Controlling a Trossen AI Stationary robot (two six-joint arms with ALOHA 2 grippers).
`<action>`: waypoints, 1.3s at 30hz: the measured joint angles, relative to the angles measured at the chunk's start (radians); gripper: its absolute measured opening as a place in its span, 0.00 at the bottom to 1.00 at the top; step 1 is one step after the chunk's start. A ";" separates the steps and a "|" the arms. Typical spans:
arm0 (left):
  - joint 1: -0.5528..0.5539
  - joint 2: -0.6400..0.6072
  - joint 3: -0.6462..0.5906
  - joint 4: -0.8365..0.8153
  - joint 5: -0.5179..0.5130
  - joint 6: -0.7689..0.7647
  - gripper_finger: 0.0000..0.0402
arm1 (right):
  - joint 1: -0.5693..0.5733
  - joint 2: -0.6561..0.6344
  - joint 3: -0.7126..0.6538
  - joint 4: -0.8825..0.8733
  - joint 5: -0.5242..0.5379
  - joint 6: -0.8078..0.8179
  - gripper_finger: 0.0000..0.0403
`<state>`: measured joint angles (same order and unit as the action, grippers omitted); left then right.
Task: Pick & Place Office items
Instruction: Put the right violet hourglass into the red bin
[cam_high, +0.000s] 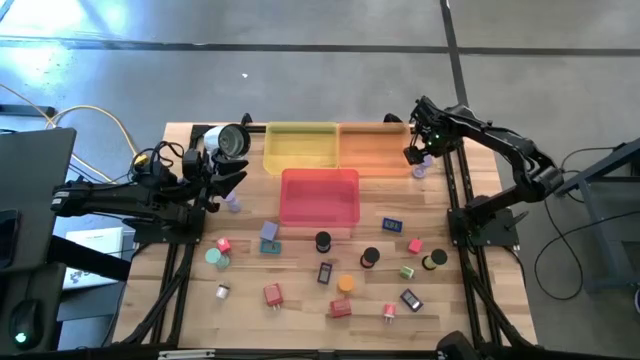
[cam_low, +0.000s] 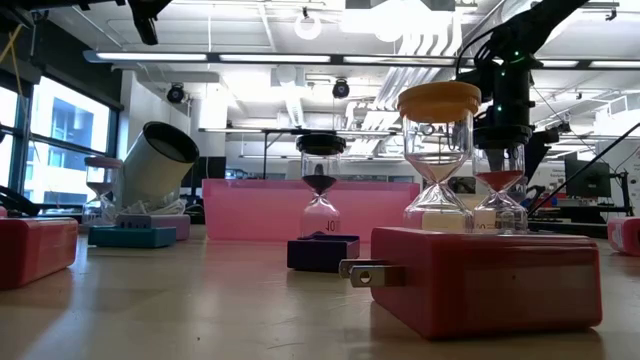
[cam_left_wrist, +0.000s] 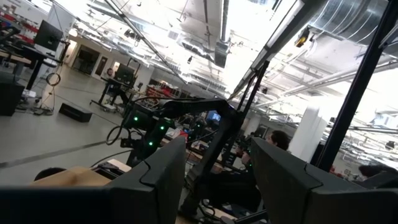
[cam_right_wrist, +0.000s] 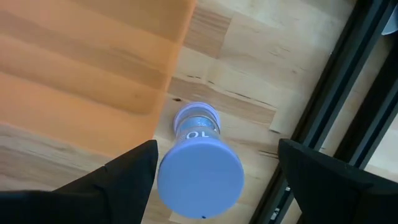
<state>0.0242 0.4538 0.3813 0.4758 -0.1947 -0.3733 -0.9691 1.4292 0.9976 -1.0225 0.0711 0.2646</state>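
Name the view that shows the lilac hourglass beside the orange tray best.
The right wrist view: the lilac hourglass fills the picture between the right tool's open fingers, beside the orange tray. The high view shows a small speck; the other two views don't show it.

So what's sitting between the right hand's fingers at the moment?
A lilac hourglass stands on the wood beside the orange tray, centred between the open fingers of the right hand. The right wrist view shows it.
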 joint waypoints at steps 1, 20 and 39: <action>0.000 0.000 0.000 0.000 0.000 0.000 0.44 | 0.000 0.000 0.000 -0.001 -0.003 0.000 0.80; 0.000 0.000 0.000 0.000 0.000 0.000 0.44 | 0.000 0.000 -0.071 0.081 0.008 -0.004 0.80; 0.000 0.000 0.000 -0.001 0.000 -0.001 0.44 | 0.000 0.000 -0.070 0.080 0.008 -0.013 0.45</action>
<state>0.0238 0.4538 0.3813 0.4751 -0.1947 -0.3740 -0.9688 1.4292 0.9279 -0.9426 0.0792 0.2519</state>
